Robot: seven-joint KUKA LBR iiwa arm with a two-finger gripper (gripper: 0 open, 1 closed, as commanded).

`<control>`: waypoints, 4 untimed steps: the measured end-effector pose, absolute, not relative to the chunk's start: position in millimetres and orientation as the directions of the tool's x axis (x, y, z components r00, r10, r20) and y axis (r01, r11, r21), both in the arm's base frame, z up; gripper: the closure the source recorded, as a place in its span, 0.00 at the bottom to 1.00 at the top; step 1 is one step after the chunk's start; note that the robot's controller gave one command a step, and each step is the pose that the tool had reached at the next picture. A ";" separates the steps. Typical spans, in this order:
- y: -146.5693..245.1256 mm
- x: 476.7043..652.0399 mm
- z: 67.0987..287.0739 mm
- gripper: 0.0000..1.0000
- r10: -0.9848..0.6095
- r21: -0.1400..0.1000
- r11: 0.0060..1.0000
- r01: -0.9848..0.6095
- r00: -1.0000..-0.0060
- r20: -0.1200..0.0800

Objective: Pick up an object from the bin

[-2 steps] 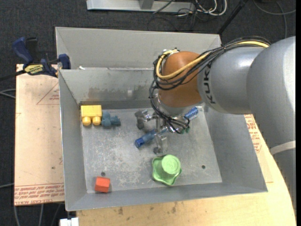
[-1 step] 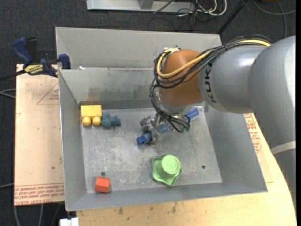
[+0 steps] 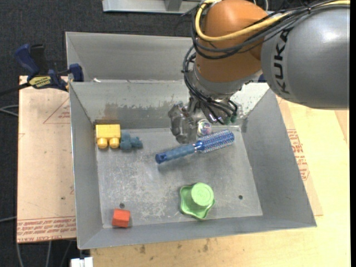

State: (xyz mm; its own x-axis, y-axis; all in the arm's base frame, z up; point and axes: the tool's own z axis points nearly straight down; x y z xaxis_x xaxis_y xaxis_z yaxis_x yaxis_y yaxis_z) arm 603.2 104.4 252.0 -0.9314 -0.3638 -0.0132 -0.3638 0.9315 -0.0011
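Note:
My gripper [image 3: 184, 124] hangs low in the bin's back middle, under the arm's orange cover. Just in front of it lies a blue hairbrush [image 3: 194, 146], slanting from lower left to upper right. The brush's bristled head is right beside the gripper, and its handle points toward the bin's left wall. Nothing shows held in the gripper. A green round lid-like thing [image 3: 196, 200] sits on the floor nearer the front, well apart from the gripper.
At the left wall stand a yellow block [image 3: 107, 136] and a small dark teal piece [image 3: 131, 143] side by side. A red-orange cube [image 3: 120, 218] rests in the front left corner. Bare floor lies between the brush and these things.

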 end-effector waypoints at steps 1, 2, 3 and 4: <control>59.2 579.3 193.7 1.00 -0.458 0.001 0.889 -0.458 -0.889 0.003; 61.2 580.4 195.8 0.00 -0.460 0.001 0.888 -0.460 -0.888 -0.002; 71.6 627.2 66.4 0.00 -0.643 0.002 0.766 -0.643 -0.766 0.000; 71.4 628.9 70.9 1.00 -0.641 0.000 0.767 -0.641 -0.767 -0.004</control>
State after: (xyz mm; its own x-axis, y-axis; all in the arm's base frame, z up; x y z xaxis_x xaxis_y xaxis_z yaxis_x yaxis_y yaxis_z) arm 628.9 71.4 70.9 -0.7673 -0.6413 -0.0041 -0.6413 0.7673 -0.0004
